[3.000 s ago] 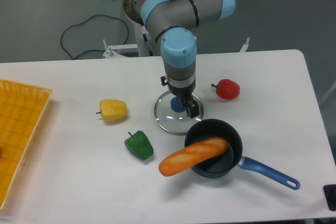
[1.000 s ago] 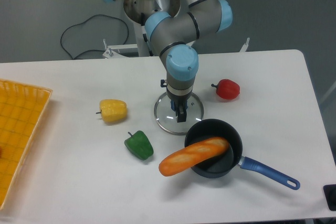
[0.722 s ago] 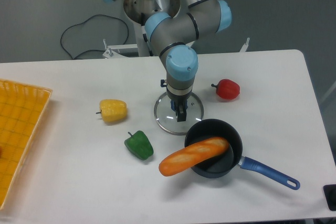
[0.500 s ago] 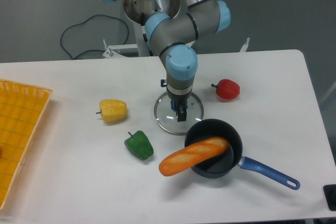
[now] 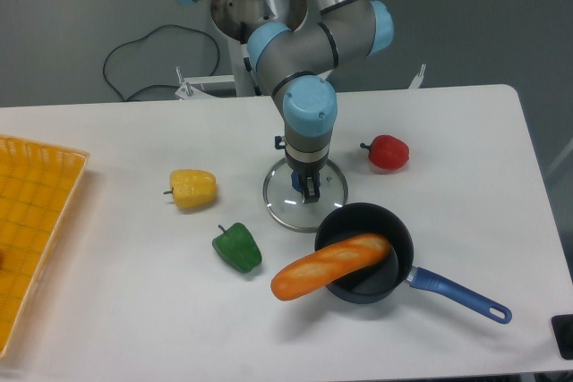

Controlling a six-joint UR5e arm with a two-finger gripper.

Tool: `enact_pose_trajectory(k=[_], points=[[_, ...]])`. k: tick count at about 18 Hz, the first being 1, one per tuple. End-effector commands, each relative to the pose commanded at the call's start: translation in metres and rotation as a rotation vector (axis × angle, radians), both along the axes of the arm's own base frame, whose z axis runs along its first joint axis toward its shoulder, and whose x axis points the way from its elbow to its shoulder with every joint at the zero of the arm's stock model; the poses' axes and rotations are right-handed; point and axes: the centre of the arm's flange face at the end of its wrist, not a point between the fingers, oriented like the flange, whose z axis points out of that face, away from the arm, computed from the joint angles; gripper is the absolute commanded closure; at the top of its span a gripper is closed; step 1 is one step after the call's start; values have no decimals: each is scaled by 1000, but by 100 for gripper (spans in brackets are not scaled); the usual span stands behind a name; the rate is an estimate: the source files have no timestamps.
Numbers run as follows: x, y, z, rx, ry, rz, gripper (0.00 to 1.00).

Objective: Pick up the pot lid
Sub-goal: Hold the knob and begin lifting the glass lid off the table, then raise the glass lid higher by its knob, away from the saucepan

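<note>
Arm: the UR5e (image 5: 309, 103) comes in from the top of the view; its joints bend above the table (image 5: 134, 310), and its wrist hangs nearly upright over the lid.
Glass pot lid: the lid (image 5: 285, 213) lies flat on the table, directly below the gripper; its lower right edge meets the black frying pan (image 5: 407, 243) in the view.
Gripper: the two-finger gripper (image 5: 312, 185) points down at the blue knob (image 5: 297, 182), its fingertips partly in front of it; whether they are spread or pinching the knob, I cannot tell.
Peppers: the yellow pepper (image 5: 193, 189) sits left of the lid; the green pepper (image 5: 237, 249) lies lower left; the red pepper (image 5: 388, 153) lies upper right.
</note>
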Motion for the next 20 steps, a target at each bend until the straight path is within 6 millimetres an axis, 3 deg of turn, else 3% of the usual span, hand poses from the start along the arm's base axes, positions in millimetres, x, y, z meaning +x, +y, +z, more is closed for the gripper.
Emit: enact_pose_trajectory(k=[3, 6, 20], points=[[0, 0, 0, -2, 2, 0, 69], [0, 0, 0, -12, 10, 0, 78], [4, 30, 38, -33, 18, 101, 79]])
